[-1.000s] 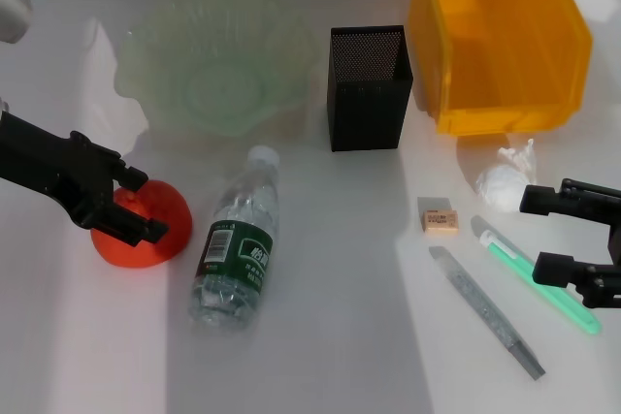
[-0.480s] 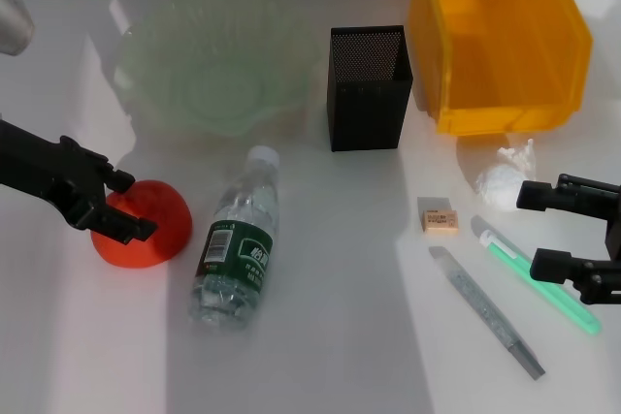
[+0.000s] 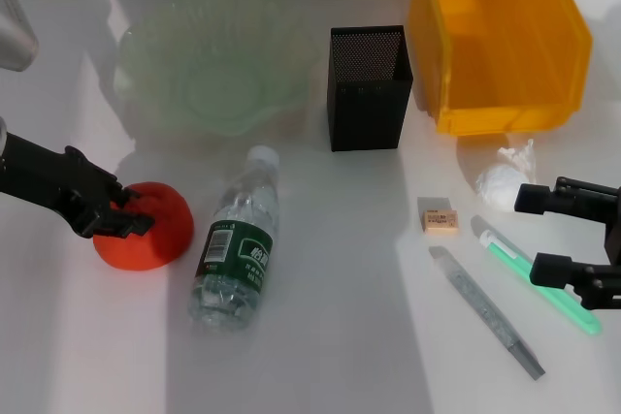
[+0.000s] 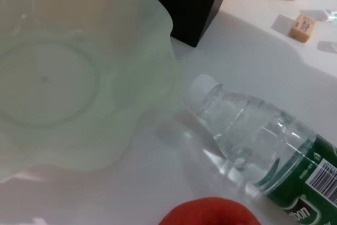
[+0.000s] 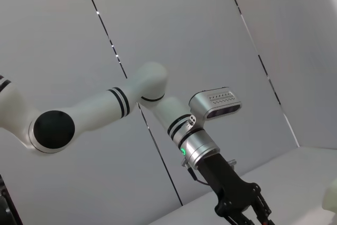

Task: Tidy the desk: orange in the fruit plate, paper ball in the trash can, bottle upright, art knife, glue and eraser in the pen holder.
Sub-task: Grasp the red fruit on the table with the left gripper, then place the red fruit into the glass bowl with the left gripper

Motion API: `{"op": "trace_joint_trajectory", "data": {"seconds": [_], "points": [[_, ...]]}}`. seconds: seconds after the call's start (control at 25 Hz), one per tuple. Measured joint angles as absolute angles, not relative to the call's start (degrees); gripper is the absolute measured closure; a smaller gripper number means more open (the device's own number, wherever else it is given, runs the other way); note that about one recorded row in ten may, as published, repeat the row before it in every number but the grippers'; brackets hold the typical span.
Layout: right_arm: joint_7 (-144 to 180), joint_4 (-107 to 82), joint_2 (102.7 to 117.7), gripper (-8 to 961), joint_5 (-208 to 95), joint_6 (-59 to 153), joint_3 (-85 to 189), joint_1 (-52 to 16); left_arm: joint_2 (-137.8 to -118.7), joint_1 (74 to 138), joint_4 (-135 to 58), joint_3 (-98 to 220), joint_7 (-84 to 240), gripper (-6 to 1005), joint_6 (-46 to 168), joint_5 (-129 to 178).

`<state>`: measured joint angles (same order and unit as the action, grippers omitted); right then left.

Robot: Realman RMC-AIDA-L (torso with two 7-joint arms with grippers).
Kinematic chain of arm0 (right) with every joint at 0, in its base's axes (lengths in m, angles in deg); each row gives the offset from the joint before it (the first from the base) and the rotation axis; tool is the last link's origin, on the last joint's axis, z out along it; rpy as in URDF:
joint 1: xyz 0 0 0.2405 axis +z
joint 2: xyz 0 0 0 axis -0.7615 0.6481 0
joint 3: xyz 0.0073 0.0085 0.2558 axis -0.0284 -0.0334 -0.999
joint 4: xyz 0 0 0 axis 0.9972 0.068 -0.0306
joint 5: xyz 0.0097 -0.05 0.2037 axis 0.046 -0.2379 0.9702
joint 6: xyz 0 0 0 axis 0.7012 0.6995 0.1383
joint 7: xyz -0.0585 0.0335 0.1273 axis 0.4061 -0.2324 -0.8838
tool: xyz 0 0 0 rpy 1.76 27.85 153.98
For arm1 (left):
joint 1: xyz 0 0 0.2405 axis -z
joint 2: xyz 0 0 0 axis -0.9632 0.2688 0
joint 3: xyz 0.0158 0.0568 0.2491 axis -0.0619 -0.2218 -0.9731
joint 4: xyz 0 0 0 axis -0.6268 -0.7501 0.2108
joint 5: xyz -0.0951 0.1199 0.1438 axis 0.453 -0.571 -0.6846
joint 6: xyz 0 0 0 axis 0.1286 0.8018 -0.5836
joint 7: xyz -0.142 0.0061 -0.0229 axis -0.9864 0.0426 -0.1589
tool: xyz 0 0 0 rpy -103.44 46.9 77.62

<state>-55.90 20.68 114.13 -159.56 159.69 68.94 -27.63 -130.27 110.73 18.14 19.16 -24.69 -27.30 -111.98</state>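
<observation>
We are taking the pen holder [image 3: 369, 87], a black mesh box standing on the white table [image 3: 330, 336], as our reference. The left gripper [image 3: 121, 210] is sitting at the orange [image 3: 144, 228], well to the front-left of the pen holder, with its jaws pinching the fruit. The fruit plate [image 3: 213, 55] is lying left of the holder, and the bottle [image 3: 236, 244] is lying on its side front-left of it, beside the orange. The right gripper [image 3: 558, 235] is hovering front-right of the holder with its jaws spread apart, beside the paper ball [image 3: 502, 181] and over the green glue [image 3: 539, 276]. The eraser [image 3: 440, 217] and art knife [image 3: 485, 310] are lying nearby. The yellow trash can [image 3: 500, 36] is standing right of the holder.
</observation>
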Motion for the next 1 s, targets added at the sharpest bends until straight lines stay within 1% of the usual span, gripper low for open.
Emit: {"op": "trace_joint_trajectory", "data": {"seconds": [0.08,0.36,0.52,0.64,0.8,1.0], "points": [[-55.9,20.7,114.13,122,-159.6,159.8,68.9,-27.6,-130.3,110.7,18.1,19.2,-24.7,618,-27.3,-112.0],[-56.0,20.7,114.12,122,-159.6,160.0,68.9,-27.6,-130.29,110.6,18.1,21.4,-23.1,719,-27.8,-110.2],[-56.0,20.7,114.11,121,-159.6,160.0,68.9,-27.7,-129.54,110.2,18.1,23.6,-22.7,777,-29.2,-106.5],[-56.0,20.7,114.07,121,-159.4,160.0,68.9,-27.8,-128.44,109.5,18.1,26.4,-22.0,827,-31.4,-100.4],[-55.9,20.7,114.06,121,-159.0,160.1,68.9,-28.0,-127.05,108.7,17.7,31.7,-22.0,834,-34.3,-88.7],[-55.5,20.4,114.21,121,-158.9,160.3,68.9,-28.1,-127.35,109.3,14.8,33.7,-22.9,834,-30.3,-81.0]]}}
